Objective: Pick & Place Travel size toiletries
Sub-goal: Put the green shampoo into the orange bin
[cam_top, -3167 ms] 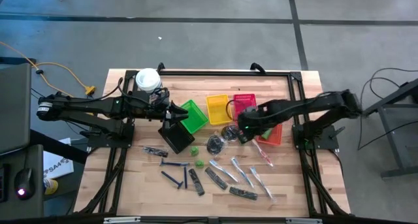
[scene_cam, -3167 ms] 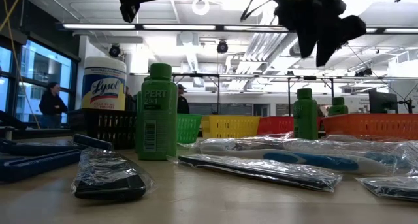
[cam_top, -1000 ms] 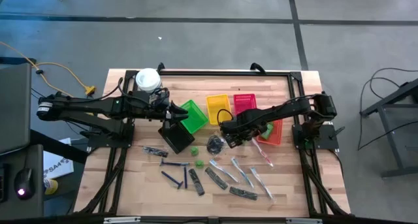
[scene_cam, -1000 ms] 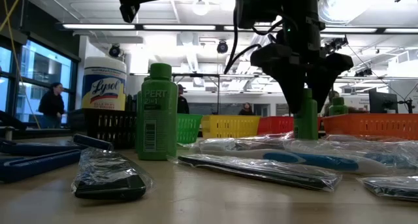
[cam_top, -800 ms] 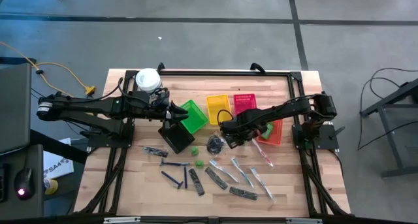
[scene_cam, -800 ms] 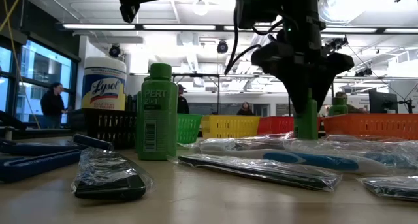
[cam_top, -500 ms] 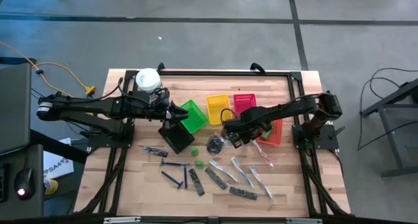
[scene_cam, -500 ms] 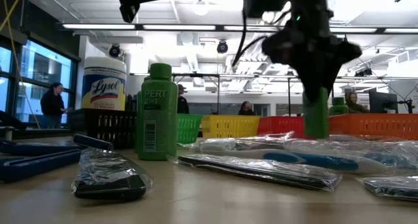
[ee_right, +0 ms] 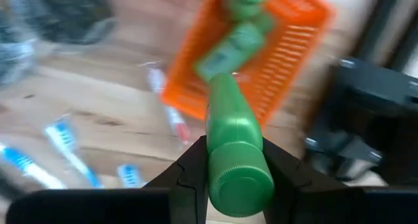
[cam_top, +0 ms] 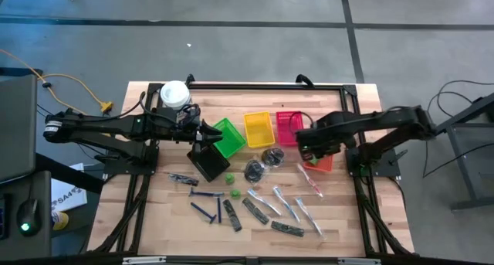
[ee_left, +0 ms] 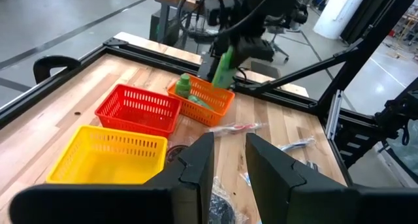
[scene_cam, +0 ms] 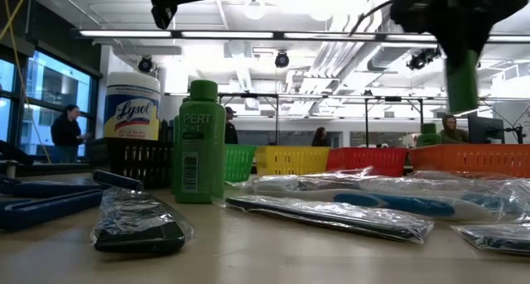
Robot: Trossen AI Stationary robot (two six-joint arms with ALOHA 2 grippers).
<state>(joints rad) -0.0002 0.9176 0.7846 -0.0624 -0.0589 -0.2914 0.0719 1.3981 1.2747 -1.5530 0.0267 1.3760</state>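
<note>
Right gripper [ee_right: 234, 160] clamps stubby green plastic bottle [ee_right: 233, 129], held in the air above orange mesh basket [ee_right: 287, 51]. Left gripper [ee_left: 226, 160] hangs empty, fingers narrowly parted.

Overhead view looks straight down; low view sits level at tabletop; both share the orange plastic basket [cam_top: 323, 161] [scene_cam: 472, 159].

Orange basket [cam_top: 321, 161] already holds what look like two green bottles [ee_left: 185, 86] — bare wood [cam_top: 355, 211] beside it.
</note>
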